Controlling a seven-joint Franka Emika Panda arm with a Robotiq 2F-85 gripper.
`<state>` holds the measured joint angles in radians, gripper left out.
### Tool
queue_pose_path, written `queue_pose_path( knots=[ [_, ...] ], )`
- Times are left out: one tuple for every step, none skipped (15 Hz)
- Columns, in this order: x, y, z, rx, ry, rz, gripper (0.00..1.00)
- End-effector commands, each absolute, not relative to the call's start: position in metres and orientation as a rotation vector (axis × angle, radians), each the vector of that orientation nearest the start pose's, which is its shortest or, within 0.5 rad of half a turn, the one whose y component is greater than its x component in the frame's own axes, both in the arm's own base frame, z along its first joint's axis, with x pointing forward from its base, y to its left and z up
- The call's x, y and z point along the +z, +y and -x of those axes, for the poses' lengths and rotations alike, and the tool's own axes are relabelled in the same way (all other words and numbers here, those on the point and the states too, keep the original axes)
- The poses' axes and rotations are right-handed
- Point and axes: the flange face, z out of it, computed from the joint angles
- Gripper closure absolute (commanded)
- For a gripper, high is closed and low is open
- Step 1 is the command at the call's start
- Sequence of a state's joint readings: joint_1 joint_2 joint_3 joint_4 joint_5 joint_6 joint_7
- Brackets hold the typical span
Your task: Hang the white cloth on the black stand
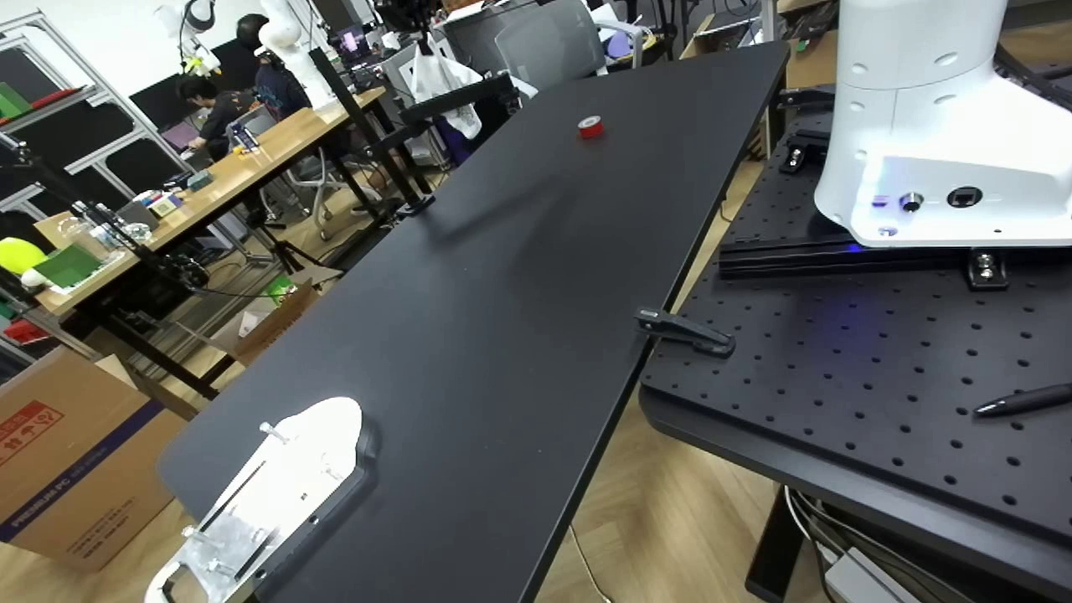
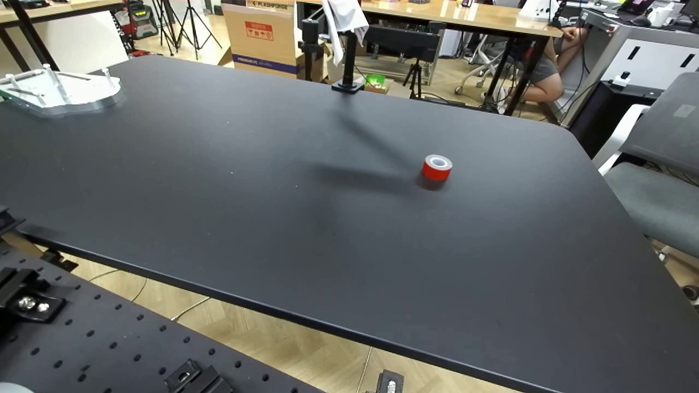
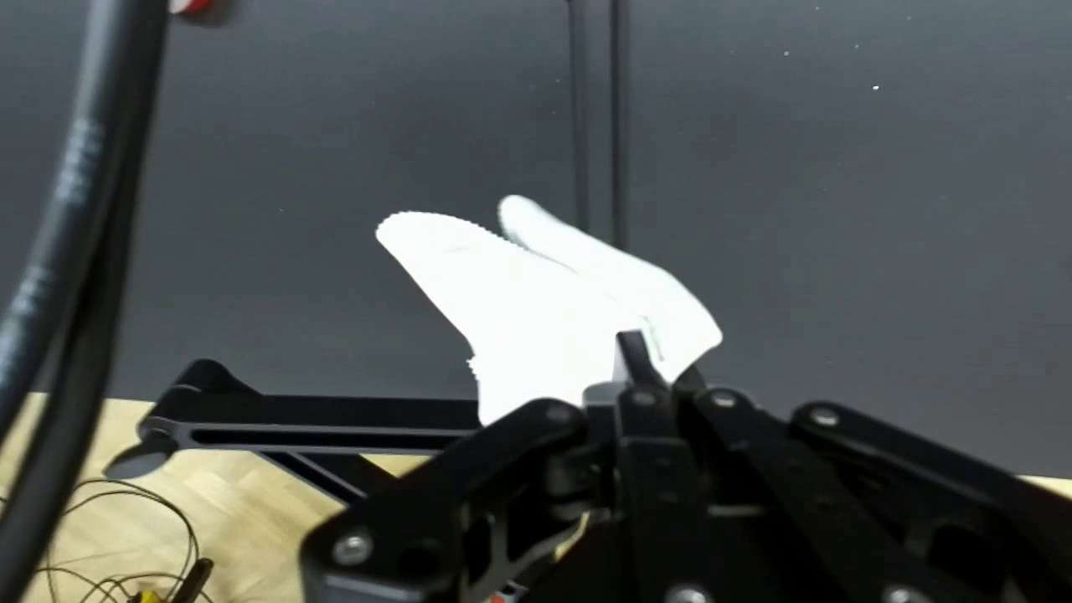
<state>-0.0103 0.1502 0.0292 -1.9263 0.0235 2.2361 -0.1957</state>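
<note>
The white cloth (image 1: 444, 84) hangs from my gripper (image 1: 419, 32) at the far table edge in an exterior view. In the wrist view, my gripper (image 3: 662, 370) has its fingertips close together on the cloth (image 3: 536, 310). The black stand (image 1: 360, 109) has an upright post and horizontal arms, with one arm passing in front of the cloth. The stand's post (image 2: 349, 63) also shows below the cloth (image 2: 347, 19) in an exterior view, where my gripper is out of view. In the wrist view, the cloth overlaps the stand's arm (image 3: 327, 423); contact cannot be told.
A red tape roll (image 1: 590, 127) lies on the black table (image 2: 306, 229). A white board with pegs (image 1: 306, 469) lies at one end of the table. A grey chair (image 2: 666, 147) stands beside the other end. A thick black cable (image 3: 79, 201) crosses the wrist view.
</note>
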Motion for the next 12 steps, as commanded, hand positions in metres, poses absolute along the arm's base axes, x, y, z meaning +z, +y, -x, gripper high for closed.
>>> queue_pose_path(
  knots=[
    [0.431,0.048,-0.606,-0.190,-0.316,3.090,0.99],
    [0.427,0.055,-0.602,-0.149,-0.324,3.086,0.99],
    [0.423,0.058,-0.598,-0.108,-0.321,3.089,0.99],
    [0.419,0.059,-0.594,-0.077,-0.316,3.084,0.99],
    [0.417,0.057,-0.592,-0.054,-0.304,3.085,0.99],
    [0.412,0.047,-0.591,-0.029,-0.288,3.080,0.99],
    [0.409,0.040,-0.591,-0.018,-0.266,3.082,0.99],
    [0.404,0.029,-0.589,0.015,-0.243,3.077,0.99],
    [0.397,0.017,-0.587,0.036,-0.210,3.079,0.99],
    [0.392,0.008,-0.585,0.054,-0.189,3.079,0.99],
    [0.386,-0.002,-0.582,0.082,-0.173,3.080,0.99],
    [0.378,-0.010,-0.580,0.113,-0.160,3.084,0.99]
  ],
)
